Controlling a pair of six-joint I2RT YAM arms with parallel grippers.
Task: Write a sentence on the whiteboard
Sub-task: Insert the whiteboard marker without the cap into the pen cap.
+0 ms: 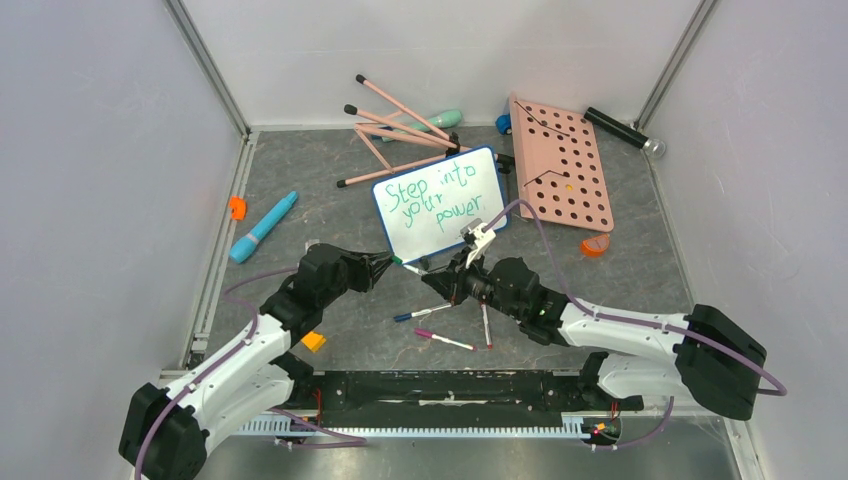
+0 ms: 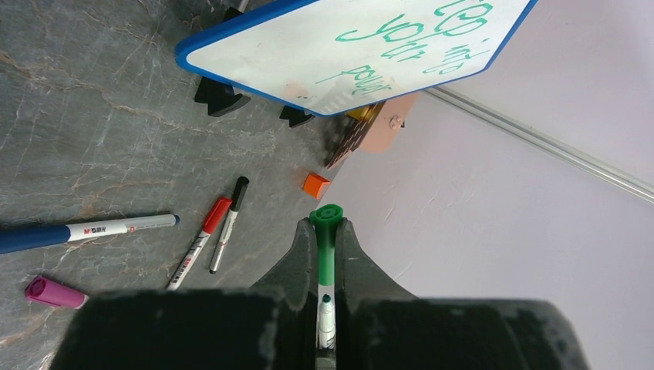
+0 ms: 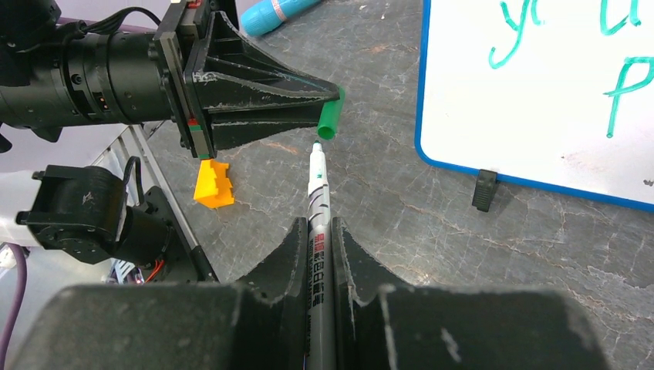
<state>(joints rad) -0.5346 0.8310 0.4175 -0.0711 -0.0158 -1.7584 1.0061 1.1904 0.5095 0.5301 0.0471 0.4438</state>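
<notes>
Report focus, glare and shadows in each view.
Top external: evenly lit and sharp, with soft shadows and no glare on the whiteboard; the green writing is legible. Left wrist: the board is sharp, but the left gripper blurs into a dark mass near the lens. Right wrist: the marker is crisp; the right gripper housing is blurred.

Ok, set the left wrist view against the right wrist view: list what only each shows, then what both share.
Only the left wrist view: a blue-capped marker, a red-capped marker, a black-capped marker and a magenta-capped marker lying loose, the pink board and a small orange piece. Only the right wrist view: the right claw shut on a white marker, and an orange toothed block. Both: the whiteboard with its green writing, and the green cap pinched in the left claw.
</notes>
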